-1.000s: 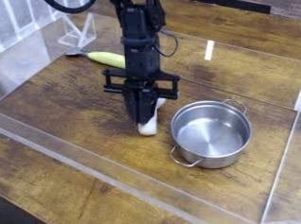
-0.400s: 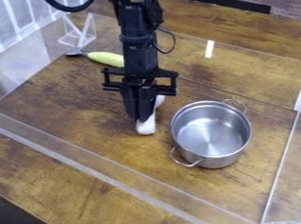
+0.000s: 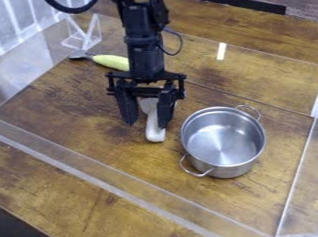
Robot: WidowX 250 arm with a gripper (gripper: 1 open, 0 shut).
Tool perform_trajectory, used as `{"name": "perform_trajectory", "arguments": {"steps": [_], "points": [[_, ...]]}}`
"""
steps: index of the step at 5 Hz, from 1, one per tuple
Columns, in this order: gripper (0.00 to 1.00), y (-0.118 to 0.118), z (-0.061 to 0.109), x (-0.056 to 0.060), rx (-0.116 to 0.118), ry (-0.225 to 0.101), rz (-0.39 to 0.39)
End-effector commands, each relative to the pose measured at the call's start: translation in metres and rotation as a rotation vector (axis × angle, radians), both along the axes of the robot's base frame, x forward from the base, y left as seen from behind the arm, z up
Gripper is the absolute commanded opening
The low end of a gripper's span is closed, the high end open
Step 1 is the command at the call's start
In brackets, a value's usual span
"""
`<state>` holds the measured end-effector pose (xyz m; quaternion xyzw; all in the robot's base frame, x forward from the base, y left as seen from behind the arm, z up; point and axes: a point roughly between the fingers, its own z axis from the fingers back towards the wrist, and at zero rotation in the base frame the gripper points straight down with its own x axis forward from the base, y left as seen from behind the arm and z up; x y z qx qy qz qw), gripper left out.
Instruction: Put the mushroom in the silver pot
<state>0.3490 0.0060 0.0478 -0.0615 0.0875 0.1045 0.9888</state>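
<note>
Fingers of the gripper (image 3: 148, 109) spread wide, the mushroom showing between them; they stand left of the silver pot (image 3: 223, 142), above the wood. Just beside the pot, on its left, lies the mushroom (image 3: 156, 129), pale, its upper part partly hidden by the gripper. We judge it light, firm, perhaps a smooth plastic that could slip or roll if pinched off-centre. We would take it across the stem, near the middle, squeezing modestly. Pot, farther right, open-topped; its near rim could catch a low carry.
</note>
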Motion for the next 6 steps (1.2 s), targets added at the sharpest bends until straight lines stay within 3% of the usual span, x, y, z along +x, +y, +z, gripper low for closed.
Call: {"name": "perform_trajectory", "arguments": {"steps": [1, 2, 4, 5, 6], "points": [[0.00, 0.007, 0.014, 0.008, 0.001, -0.050, 0.017], [0.00, 0.006, 0.011, 0.007, 0.000, -0.047, 0.016], [0.00, -0.008, 0.063, 0.007, 0.008, -0.089, -0.033], [0.00, -0.022, 0.098, 0.006, 0.006, -0.121, -0.072], [0.00, -0.043, 0.116, 0.002, -0.006, -0.140, -0.105]]}}
